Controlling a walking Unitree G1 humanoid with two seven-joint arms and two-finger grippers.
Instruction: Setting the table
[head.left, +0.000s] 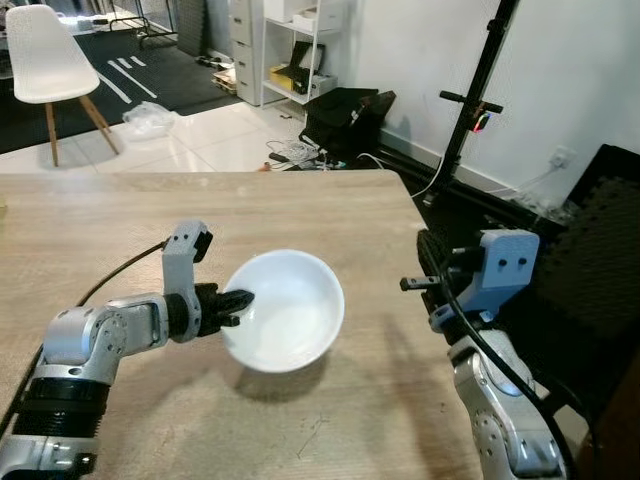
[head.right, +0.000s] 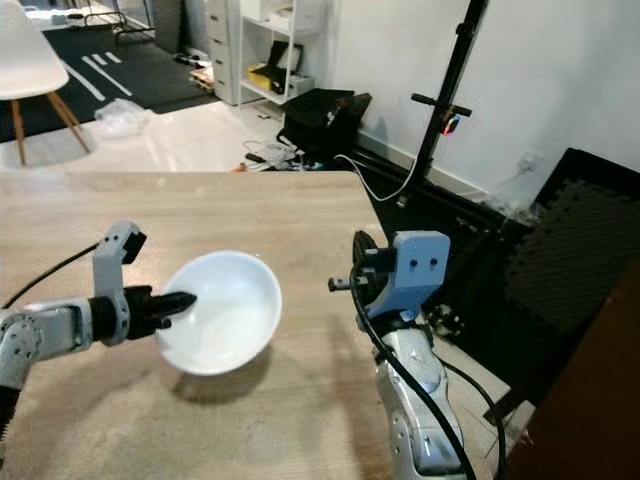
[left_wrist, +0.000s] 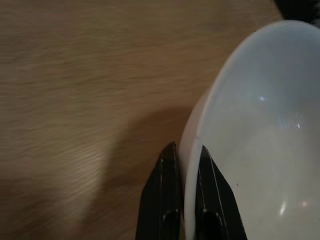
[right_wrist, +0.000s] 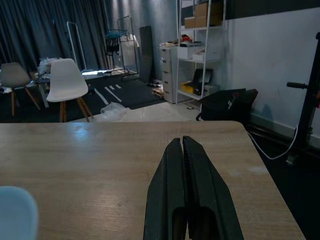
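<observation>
A white bowl (head.left: 288, 310) is held tilted a little above the wooden table (head.left: 330, 210), casting a shadow beneath it. My left gripper (head.left: 238, 300) is shut on the bowl's left rim, one finger inside and one outside; the left wrist view shows the black fingers (left_wrist: 165, 195) pinching the bowl's rim (left_wrist: 192, 150). My right gripper (right_wrist: 182, 150) is shut with nothing in it, raised over the table's right edge, its blue-grey wrist housing (head.left: 497, 265) facing me.
The table ends at its far edge and right edge. Beyond it are a white chair (head.left: 48, 60), white shelving (head.left: 290, 50), a black bag (head.left: 345, 115) and a black stand with cables (head.left: 470, 110) on the floor.
</observation>
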